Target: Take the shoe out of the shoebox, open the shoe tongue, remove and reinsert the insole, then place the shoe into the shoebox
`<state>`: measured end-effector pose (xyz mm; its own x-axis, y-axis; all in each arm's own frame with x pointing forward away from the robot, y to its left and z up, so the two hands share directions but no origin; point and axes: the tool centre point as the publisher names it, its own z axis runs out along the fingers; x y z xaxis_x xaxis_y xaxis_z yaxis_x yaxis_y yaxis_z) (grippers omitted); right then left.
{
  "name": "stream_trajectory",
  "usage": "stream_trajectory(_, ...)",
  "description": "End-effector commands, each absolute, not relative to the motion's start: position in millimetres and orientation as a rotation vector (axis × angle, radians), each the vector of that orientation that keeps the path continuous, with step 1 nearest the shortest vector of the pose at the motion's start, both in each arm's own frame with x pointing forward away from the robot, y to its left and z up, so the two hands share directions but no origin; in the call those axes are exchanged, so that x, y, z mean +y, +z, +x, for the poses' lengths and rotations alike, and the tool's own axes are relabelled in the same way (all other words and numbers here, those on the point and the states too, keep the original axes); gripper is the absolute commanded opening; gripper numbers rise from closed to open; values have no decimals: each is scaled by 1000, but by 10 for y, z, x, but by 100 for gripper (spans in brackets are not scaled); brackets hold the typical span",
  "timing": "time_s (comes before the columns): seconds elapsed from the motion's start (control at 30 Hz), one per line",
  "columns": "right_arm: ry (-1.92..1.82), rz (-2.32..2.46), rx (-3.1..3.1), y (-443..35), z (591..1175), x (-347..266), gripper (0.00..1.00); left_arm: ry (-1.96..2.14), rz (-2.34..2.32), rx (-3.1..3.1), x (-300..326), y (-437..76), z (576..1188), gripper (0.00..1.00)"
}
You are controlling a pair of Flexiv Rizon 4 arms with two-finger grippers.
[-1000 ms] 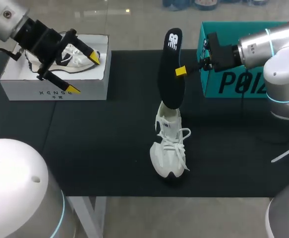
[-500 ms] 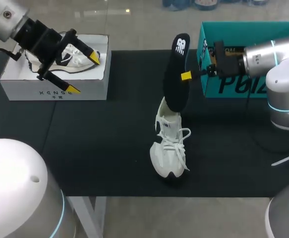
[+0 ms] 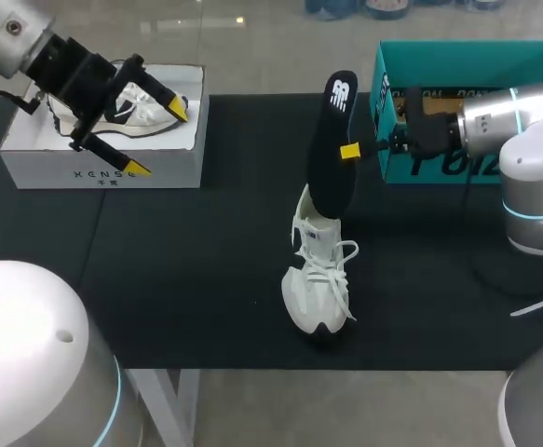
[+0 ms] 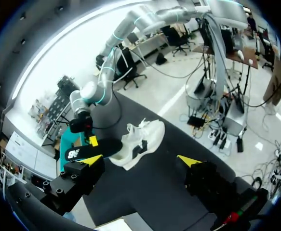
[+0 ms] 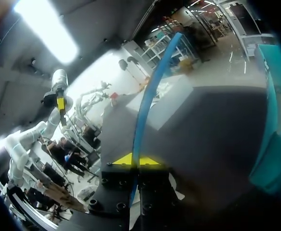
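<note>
Black insole (image 3: 332, 140) upright in right tool (image 3: 349, 151), arm (image 3: 495, 116) level above table (image 3: 206, 279).

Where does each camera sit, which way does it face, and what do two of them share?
Head view: above and behind, looking down on the table; left arm and right arm enter from the sides.
Left wrist view: on the left arm, facing past its open left claw toward the shoe.
Right wrist view: on the right arm, facing along the right claw, shut on the insole.
Shared: head and left wrist views both show shoe, insole and right claw.
</note>
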<state>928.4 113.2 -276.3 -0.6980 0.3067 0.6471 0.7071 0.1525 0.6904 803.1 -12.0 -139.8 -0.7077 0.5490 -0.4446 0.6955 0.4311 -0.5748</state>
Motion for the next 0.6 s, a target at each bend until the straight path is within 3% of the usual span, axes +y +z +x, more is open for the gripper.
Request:
stream_trajectory(0.03,-1564,-974,-2078,-2795,9261,1198,0,-1132,1099,2495,-116,-1393,8027,100)
stream_trajectory(0.6,-1549,-970,-2046,-2981,9136,1299,0,-1132,1099,2495,-116,-1393,8027,100)
